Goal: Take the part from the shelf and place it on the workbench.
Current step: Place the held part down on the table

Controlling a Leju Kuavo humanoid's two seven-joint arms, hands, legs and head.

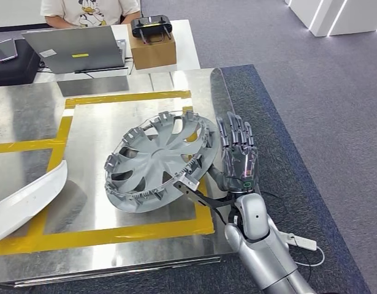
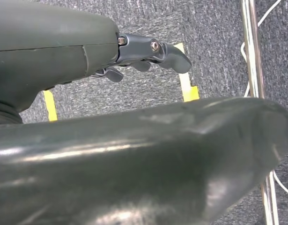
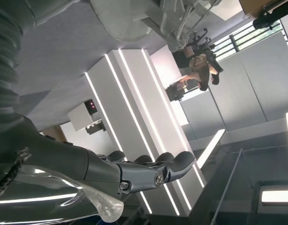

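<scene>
A silver wheel cover (image 1: 160, 160) lies hollow side up on the metal workbench (image 1: 98, 257), inside a yellow tape frame (image 1: 126, 233), its right rim over the tape. My right hand (image 1: 238, 154) stands just to the right of that rim with its fingers straight and apart, holding nothing. In the right wrist view the right hand's fingers (image 3: 153, 171) stretch out bare, and the wheel cover (image 3: 121, 18) shows at the top of the picture. In the left wrist view my left hand (image 2: 149, 51) hangs over grey carpet with nothing in it.
A white curved panel (image 1: 24, 202) lies at the workbench's left edge. Behind the bench a white table bears a laptop (image 1: 75, 49), a cardboard box (image 1: 151, 46) with a black controller on top, and a phone (image 1: 7, 49). A person (image 1: 89, 11) sits there. Carpet lies to the right.
</scene>
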